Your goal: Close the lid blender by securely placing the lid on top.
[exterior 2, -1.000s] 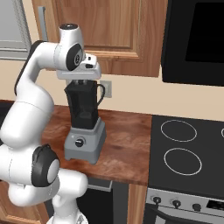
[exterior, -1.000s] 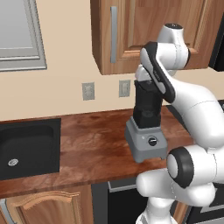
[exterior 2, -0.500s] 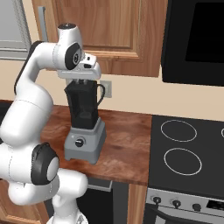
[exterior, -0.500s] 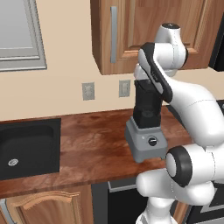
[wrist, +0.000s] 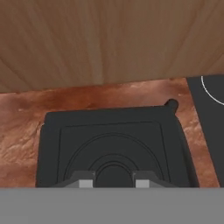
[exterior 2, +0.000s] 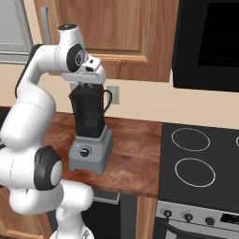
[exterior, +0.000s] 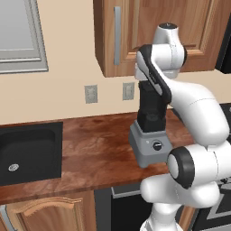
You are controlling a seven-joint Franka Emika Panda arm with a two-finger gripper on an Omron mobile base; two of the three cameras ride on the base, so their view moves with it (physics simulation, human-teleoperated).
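Note:
The blender [exterior 2: 88, 147] stands on the wooden counter, a grey base with a round knob under a tall dark jar [exterior: 151, 108]. In the hand view the black square lid [wrist: 113, 140] lies flat directly below the hand and covers the jar's mouth, with the jar's handle tip [wrist: 170, 104] poking out at one corner. My gripper [wrist: 113, 178] is shut on the lid's raised centre, one fingertip on each side of it. In the right base view the gripper [exterior 2: 86, 86] sits right on top of the jar. I cannot tell whether the lid is fully seated.
A black sink basin [exterior: 27, 153] is set into the counter at the left. The stove top [exterior 2: 200, 158] lies to the right of the blender. Wooden wall cabinets [exterior 2: 116, 32] hang close above the hand, and a dark microwave [exterior 2: 210, 42] hangs over the stove.

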